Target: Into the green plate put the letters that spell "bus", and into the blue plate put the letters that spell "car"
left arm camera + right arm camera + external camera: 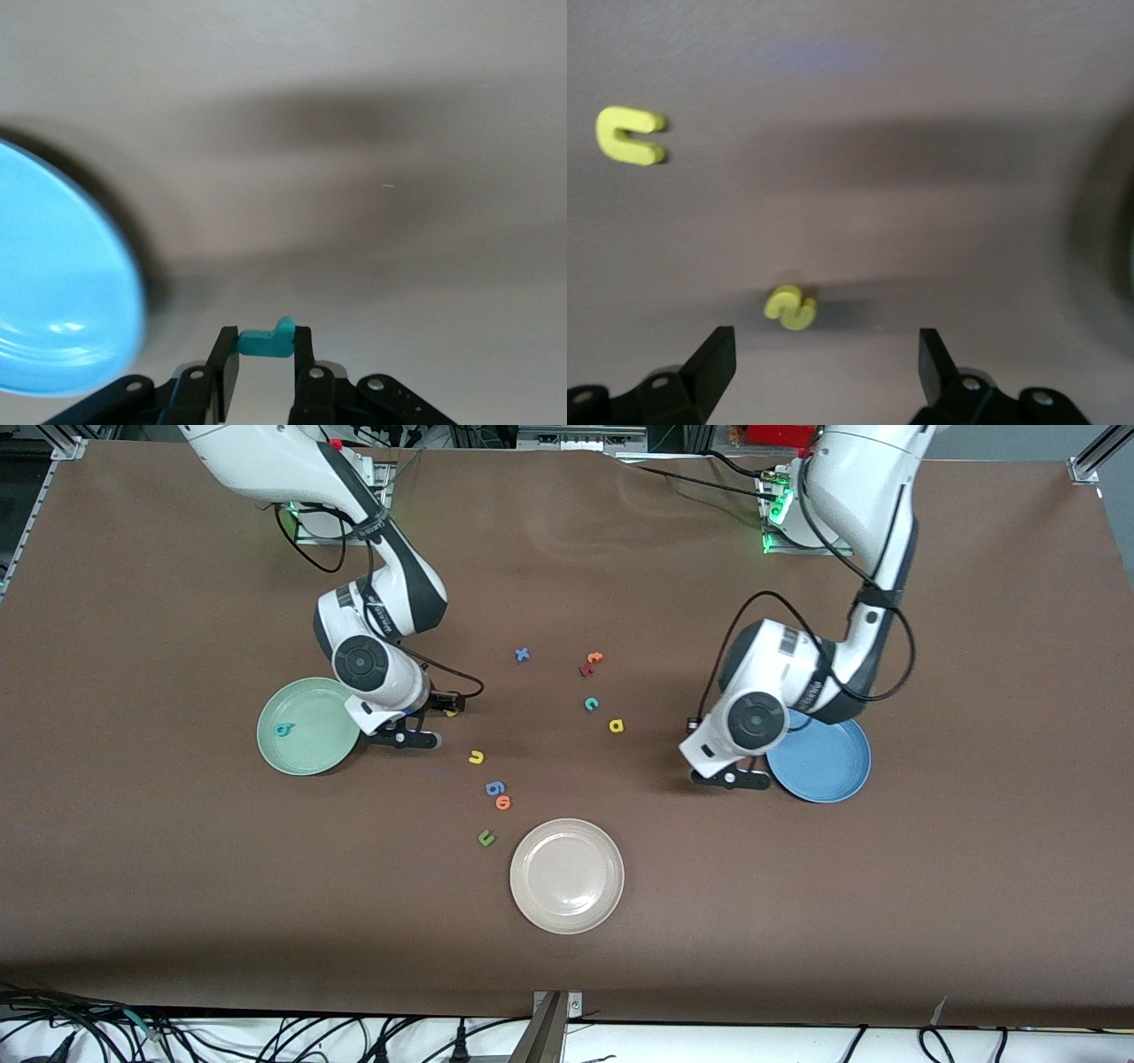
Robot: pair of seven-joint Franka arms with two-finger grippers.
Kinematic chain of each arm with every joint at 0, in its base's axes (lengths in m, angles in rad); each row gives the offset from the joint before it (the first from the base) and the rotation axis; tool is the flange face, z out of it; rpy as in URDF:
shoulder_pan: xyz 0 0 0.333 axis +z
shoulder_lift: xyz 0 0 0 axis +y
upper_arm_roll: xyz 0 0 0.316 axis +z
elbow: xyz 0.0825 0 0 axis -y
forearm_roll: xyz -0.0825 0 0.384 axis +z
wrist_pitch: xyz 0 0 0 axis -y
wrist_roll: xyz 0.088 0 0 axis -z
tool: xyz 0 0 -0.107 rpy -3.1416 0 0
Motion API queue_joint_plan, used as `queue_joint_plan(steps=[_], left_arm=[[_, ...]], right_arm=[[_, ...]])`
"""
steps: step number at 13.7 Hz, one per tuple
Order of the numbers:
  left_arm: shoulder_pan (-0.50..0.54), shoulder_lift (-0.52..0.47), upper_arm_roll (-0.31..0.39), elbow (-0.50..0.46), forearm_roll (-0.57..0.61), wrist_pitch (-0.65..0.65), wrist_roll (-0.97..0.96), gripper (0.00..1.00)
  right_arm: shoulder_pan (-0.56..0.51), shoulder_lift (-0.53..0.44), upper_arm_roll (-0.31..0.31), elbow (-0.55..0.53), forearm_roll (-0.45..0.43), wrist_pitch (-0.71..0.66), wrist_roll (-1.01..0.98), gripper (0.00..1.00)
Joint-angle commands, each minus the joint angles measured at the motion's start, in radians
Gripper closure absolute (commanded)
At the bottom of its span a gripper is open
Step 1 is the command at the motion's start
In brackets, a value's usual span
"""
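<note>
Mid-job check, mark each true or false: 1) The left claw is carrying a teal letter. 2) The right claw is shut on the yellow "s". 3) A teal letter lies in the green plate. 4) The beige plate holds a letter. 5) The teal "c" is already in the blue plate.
1) True: the left claw grips a teal letter beside the blue plate.
2) False: the right claw is open over the yellow "s".
3) True: the teal "b" lies in the green plate.
4) False: the beige plate holds none.
5) False: the teal "c" is on the table.

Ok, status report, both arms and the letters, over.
Left end effector shut on small teal foam "r" beside round blue plate. Right end effector open over small yellow foam "s". Nothing in the way.
</note>
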Motion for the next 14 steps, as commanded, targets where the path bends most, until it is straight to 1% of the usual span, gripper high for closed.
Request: queue_joint_plan(steps=[1, 5, 6, 9, 10, 11, 12, 13, 14], left_arm=[[0.075, -0.032, -0.012, -0.002, 0.053, -0.046, 0.169, 0.81], [0.168, -0.029, -0.012, -0.014, 0.083, -0.046, 0.388, 0.81], [0.182, -0.025, -0.012, -0.014, 0.083, -0.041, 0.413, 0.81], [0.218, -0.021, -0.012, -0.014, 0.105, -0.035, 0.455, 0.81], [0.219, -0.012, -0.012, -0.014, 0.105, -0.021, 0.455, 0.81], [0.222, -0.004, -0.012, -0.016, 0.109, 0.0, 0.455, 0.81], [0.225, 0.004, -0.012, -0.016, 0.111, 0.006, 0.455, 0.75], [0.227, 0.004, -0.014, -0.016, 0.111, 0.006, 0.458, 0.33], [0.227, 0.004, -0.014, -0.016, 0.111, 0.005, 0.474, 0.0]], right_arm=[[0.032, 0.025, -0.003, -0.005, 0.012, 0.042, 0.028, 0.12], [0.047, 0.046, -0.004, -0.013, 0.001, 0.091, 0.028, 0.17], [0.047, 0.048, -0.004, -0.013, -0.001, 0.093, 0.028, 0.21], [0.047, 0.048, -0.006, -0.013, -0.05, 0.091, 0.027, 0.31], [0.047, 0.048, -0.006, -0.013, -0.05, 0.091, 0.027, 0.32], [0.047, 0.048, -0.006, -0.013, -0.05, 0.091, 0.027, 0.36], [0.047, 0.048, -0.006, -0.013, -0.05, 0.091, 0.027, 0.4], [0.047, 0.048, -0.006, -0.013, -0.05, 0.091, 0.027, 0.44], [0.047, 0.048, -0.006, -0.013, -0.05, 0.091, 0.027, 0.47]])
